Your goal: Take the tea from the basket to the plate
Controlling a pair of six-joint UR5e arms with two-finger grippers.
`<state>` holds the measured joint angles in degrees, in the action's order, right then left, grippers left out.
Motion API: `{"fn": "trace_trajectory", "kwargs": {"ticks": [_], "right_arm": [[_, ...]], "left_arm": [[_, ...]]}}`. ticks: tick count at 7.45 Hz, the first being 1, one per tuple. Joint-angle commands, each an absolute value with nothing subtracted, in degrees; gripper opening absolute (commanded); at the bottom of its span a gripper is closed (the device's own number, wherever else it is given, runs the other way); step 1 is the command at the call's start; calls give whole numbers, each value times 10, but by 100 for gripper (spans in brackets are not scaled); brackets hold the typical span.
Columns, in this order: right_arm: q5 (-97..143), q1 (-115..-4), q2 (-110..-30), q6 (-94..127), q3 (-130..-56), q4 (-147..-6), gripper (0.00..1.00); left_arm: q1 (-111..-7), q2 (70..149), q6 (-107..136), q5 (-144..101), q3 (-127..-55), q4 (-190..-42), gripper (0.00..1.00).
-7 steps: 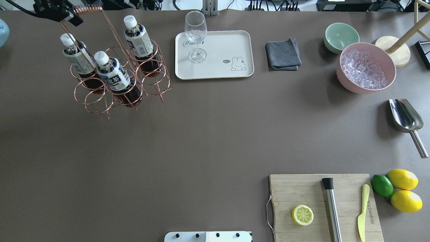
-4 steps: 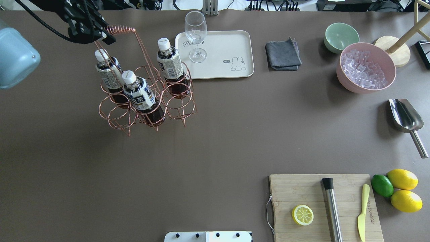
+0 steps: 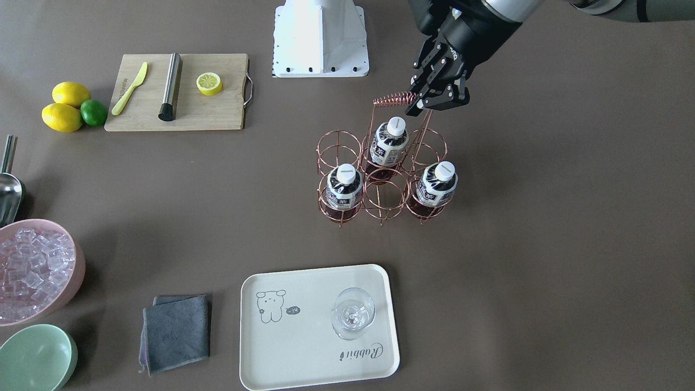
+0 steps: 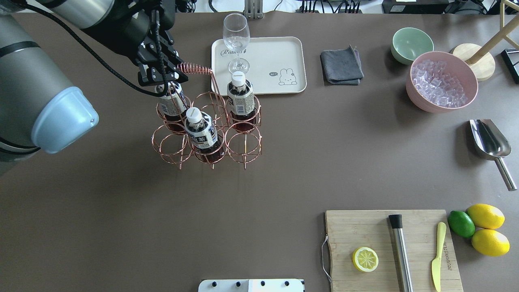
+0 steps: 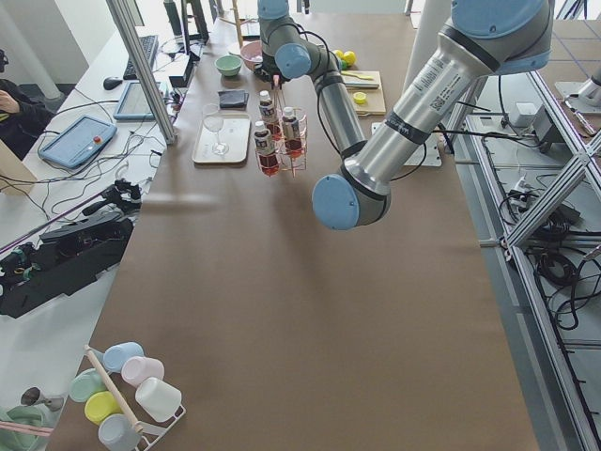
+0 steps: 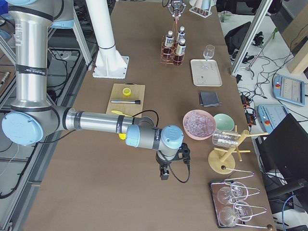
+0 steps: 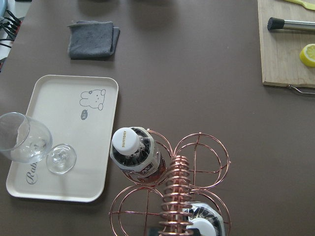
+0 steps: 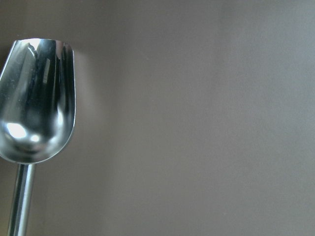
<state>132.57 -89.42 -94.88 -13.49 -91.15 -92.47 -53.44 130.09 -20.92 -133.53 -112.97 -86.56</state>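
Observation:
A copper wire basket [image 4: 167, 142] holds three tea bottles with white caps [image 4: 240, 96] [image 4: 199, 129] [image 4: 170, 103]. It sits just left of and in front of the cream tray [image 4: 279, 52]. My left gripper [image 4: 166, 75] is shut on the left end of the basket's coiled handle [image 4: 194, 68], also seen in the front view [image 3: 393, 100]. I cannot tell whether the basket touches the table. A wine glass [image 4: 236, 40] stands on the tray. My right gripper [image 6: 163, 172] shows only in the exterior right view, above the table near a steel scoop [image 8: 37, 98]; I cannot tell whether it is open.
A grey cloth [image 4: 341, 67], a mint-green bowl [image 4: 411, 44] and a pink bowl of ice [image 4: 442, 81] lie right of the tray. The scoop [image 4: 488, 140] is at the right edge. A cutting board [image 4: 389, 251] with a lemon half, muddler and knife is front right, lemons and a lime [image 4: 486, 231] beside it.
My left arm has carried the basket with its three bottles from the far left of the table to the right and nearer, up to the tray's front-left corner.

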Motion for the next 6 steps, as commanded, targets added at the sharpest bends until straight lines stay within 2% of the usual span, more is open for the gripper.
{"fn": "trace_trajectory", "kwargs": {"ticks": [1,6], "right_arm": [[1325,-908,-958,-134,-915,-925,100],[1346,-923,-972,-137,-911,-925,100]], "left_arm": [[-482,1328,-186,-1294,-1128,-868,0],[-412,1338,-115,-1244,-1136,-884,0]]}}
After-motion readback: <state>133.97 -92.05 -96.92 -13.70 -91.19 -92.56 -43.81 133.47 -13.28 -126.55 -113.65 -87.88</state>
